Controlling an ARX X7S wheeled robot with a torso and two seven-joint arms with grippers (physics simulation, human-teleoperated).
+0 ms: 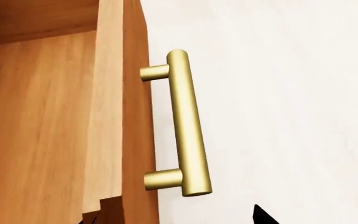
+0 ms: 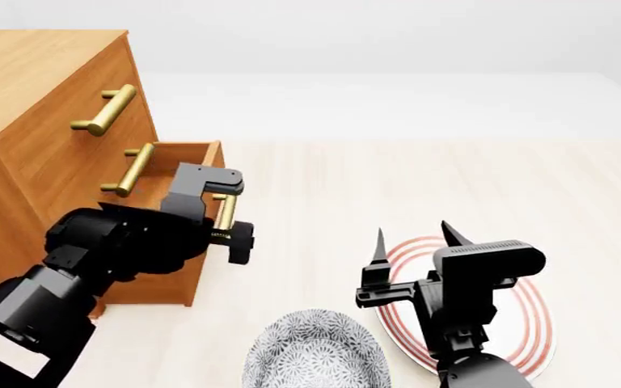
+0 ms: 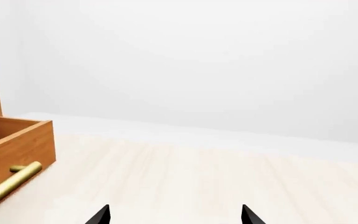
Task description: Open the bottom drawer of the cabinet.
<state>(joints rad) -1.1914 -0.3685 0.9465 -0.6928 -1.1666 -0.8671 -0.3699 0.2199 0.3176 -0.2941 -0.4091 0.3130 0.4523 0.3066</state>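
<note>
At far left, the cabinet (image 2: pixel 30 121) has its bottom drawer (image 2: pixel 187 162) pulled out. Near its brass handle (image 2: pixel 226 212) hangs the left gripper (image 2: pixel 235 234); whether its jaws are parted I cannot tell. Right gripper (image 2: pixel 411 242) gapes empty above a striped plate (image 2: pixel 532 323).

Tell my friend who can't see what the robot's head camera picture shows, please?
The bottom drawer of the wooden cabinet is pulled out, and the black left gripper is right at its brass handle. The right gripper is open, above a red-ringed plate on the pale table, with a speckled grey bowl beside it.
</note>
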